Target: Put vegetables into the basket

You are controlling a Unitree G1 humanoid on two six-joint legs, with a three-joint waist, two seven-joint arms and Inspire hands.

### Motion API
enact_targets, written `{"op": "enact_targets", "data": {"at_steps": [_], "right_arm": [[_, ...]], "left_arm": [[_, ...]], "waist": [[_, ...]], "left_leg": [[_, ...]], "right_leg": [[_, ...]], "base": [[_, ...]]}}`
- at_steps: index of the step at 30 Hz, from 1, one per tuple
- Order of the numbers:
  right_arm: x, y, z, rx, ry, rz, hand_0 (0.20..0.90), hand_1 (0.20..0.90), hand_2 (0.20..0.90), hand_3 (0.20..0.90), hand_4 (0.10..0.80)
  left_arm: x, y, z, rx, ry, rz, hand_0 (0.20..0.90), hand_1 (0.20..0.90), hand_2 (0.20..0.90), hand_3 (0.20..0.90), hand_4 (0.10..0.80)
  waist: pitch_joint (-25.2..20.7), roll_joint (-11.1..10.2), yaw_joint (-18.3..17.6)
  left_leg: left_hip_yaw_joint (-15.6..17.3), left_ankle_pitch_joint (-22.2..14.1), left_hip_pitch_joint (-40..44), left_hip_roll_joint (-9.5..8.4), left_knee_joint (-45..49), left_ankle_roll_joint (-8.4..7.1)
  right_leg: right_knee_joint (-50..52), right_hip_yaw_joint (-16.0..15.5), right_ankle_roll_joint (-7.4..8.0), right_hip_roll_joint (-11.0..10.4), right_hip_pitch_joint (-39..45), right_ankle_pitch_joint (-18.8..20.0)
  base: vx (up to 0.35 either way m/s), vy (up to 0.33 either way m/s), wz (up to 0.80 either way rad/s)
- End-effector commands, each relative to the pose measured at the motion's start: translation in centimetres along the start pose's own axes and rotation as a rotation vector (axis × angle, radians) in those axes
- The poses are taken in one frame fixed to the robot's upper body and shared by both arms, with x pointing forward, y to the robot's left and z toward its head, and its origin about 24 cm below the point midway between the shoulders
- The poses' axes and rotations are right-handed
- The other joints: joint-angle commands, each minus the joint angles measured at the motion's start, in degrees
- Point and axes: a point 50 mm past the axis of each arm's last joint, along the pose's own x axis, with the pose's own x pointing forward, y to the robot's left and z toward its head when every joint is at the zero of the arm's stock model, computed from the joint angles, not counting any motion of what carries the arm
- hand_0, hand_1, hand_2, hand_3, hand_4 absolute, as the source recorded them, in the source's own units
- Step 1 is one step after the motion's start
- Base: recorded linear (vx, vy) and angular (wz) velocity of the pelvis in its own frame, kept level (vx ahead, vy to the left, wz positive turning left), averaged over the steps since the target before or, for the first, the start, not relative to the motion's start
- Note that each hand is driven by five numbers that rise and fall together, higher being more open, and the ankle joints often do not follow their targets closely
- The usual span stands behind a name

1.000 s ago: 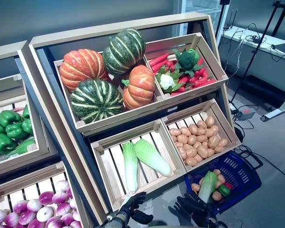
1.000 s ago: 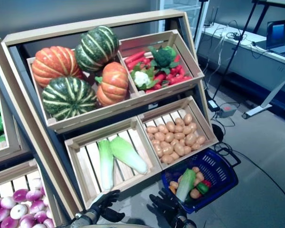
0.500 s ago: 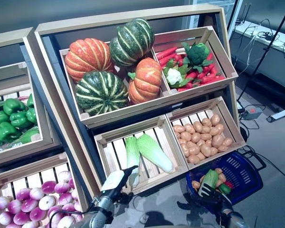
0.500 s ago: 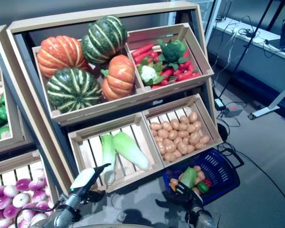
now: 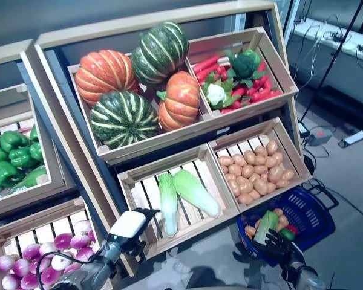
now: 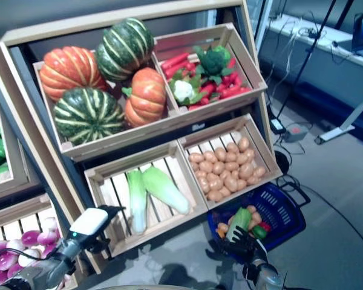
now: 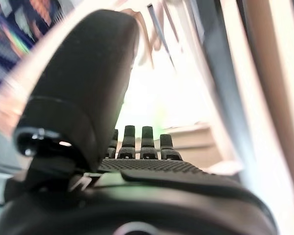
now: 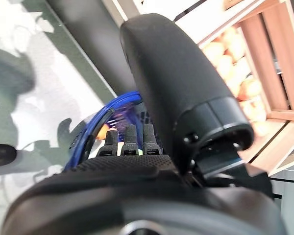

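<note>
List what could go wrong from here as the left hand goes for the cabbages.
1. The left hand sits at the front rail of the cabbage crate; reaching in low may catch that rail.
2. The two cabbages lie side by side, so taking one may drag the other.
3. The blue basket already holds vegetables, and the right hand hangs at its rim, crowding any drop.

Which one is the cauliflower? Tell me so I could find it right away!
Find the big wooden shelf and look at its top right crate, the one full of red vegetables. The cauliflower sits at that crate's left side, just below the dark green broccoli. It is the only white, bumpy thing there, ringed by green leaves.
</note>
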Motion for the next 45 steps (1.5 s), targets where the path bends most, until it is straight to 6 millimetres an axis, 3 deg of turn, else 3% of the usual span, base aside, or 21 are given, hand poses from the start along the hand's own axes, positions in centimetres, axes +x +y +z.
{"op": "enact_targets", "data": {"at_steps": [1, 5, 8, 15, 25, 31, 32, 33, 35, 45], "right_arm": [[1.2, 0.7, 5.2, 0.041, -0.225, -0.038, 0.900, 0.900, 0.900, 0.900, 0.800], [1.4, 1.3, 5.8, 0.051, -0.241, -0.026, 0.900, 0.900, 0.900, 0.900, 0.800], [1.8, 2.2, 6.9, 0.047, -0.275, 0.004, 0.900, 0.900, 0.900, 0.900, 0.800], [2.2, 3.1, 8.5, 0.041, -0.303, 0.034, 0.900, 0.900, 0.900, 0.900, 0.800], [2.0, 3.1, 8.0, 0.022, -0.300, 0.045, 0.900, 0.900, 0.900, 0.900, 0.800], [1.8, 2.7, 7.8, -0.002, -0.293, 0.048, 0.900, 0.900, 0.900, 0.900, 0.800], [1.7, 2.6, 7.6, -0.008, -0.288, 0.046, 0.900, 0.900, 0.900, 0.900, 0.800], [1.7, 2.6, 7.7, -0.009, -0.289, 0.045, 0.900, 0.900, 0.900, 0.900, 0.800], [1.7, 2.3, 7.4, -0.013, -0.282, 0.038, 0.900, 0.900, 0.900, 0.900, 0.800], [1.8, 2.5, 7.4, -0.047, -0.257, 0.041, 0.900, 0.900, 0.900, 0.900, 0.800]], "left_arm": [[4.1, 5.9, 0.9, -0.450, 0.081, 0.221, 0.900, 0.900, 0.900, 0.900, 0.800], [5.4, 6.3, 3.1, -0.678, 0.045, 0.261, 0.900, 0.900, 0.900, 0.900, 0.800], [7.3, 7.4, 6.7, -0.845, -0.036, 0.314, 0.900, 0.900, 0.900, 0.900, 0.800], [9.4, 10.6, 10.2, -0.863, -0.118, 0.384, 0.900, 0.900, 0.900, 0.900, 0.800], [10.2, 13.5, 10.9, -0.960, -0.140, 0.456, 0.900, 0.900, 0.900, 0.900, 0.800], [10.6, 16.8, 11.5, -1.036, -0.201, 0.490, 0.900, 0.900, 0.900, 0.900, 0.800], [10.7, 17.1, 11.5, -1.041, -0.205, 0.490, 0.900, 0.900, 0.900, 0.900, 0.800], [10.7, 17.5, 11.5, -1.043, -0.211, 0.491, 0.900, 0.900, 0.900, 0.900, 0.800], [10.9, 18.3, 12.1, -1.053, -0.232, 0.479, 0.900, 0.900, 0.900, 0.900, 0.800], [11.6, 21.2, 13.9, -1.047, -0.252, 0.487, 0.900, 0.900, 0.900, 0.900, 0.800]], "waist": [[4.0, -2.5, 0.0], [6.5, -3.5, -0.4], [9.5, -4.4, -0.8], [11.5, -5.5, -1.7], [11.8, -6.1, -2.5], [12.0, -6.7, -3.5], [12.2, -6.7, -3.6], [12.0, -6.8, -3.7], [12.3, -6.7, -4.0], [12.7, -6.9, -5.8]], "left_leg": [[0.8, -7.6, -8.6, 0.89, 18.1, 1.80], [0.4, -10.0, -14.5, 1.82, 24.7, 2.36], [-0.2, -12.6, -21.3, 2.83, 31.7, 3.06], [-0.9, -15.4, -27.5, 4.10, 39.3, 3.47], [-1.4, -19.3, -31.3, 5.25, 46.8, 3.38], [-1.8, -21.7, -33.8, 6.18, 51.7, 3.47], [-2.2, -23.8, -33.7, 6.38, 53.4, 3.07], [-1.9, -22.1, -34.3, 6.32, 52.5, 3.50], [-2.4, -24.4, -34.7, 6.53, 54.7, 3.21], [-2.6, -24.8, -37.1, 7.16, 56.5, 3.18]], "right_leg": [[16.0, 3.9, -4.66, -2.2, -9.1, -4.7], [22.1, 4.9, -5.25, -3.2, -14.9, -6.1], [29.7, 6.0, -5.47, -4.3, -21.9, -7.8], [38.7, 7.2, -5.35, -5.5, -29.1, -10.1], [45.7, 8.1, -5.54, -6.1, -33.2, -13.2], [49.9, 9.1, -5.67, -6.2, -35.9, -15.1], [51.5, 9.5, -5.13, -6.3, -35.9, -16.8], [50.5, 9.3, -5.62, -6.2, -36.5, -15.4], [52.7, 9.9, -5.05, -6.3, -37.2, -17.2], [53.5, 11.0, -4.44, -6.1, -39.8, -16.8]], "base": [[-0.204, -0.023, 0.08], [-0.190, 0.000, 0.01], [-0.227, -0.001, 0.00], [-0.091, 0.004, -0.04], [0.003, -0.001, 0.03], [0.021, -0.005, -0.03], [0.000, 0.000, 0.00], [0.000, 0.000, 0.00], [0.032, -0.003, 0.00], [0.003, -0.027, 0.13]]}}
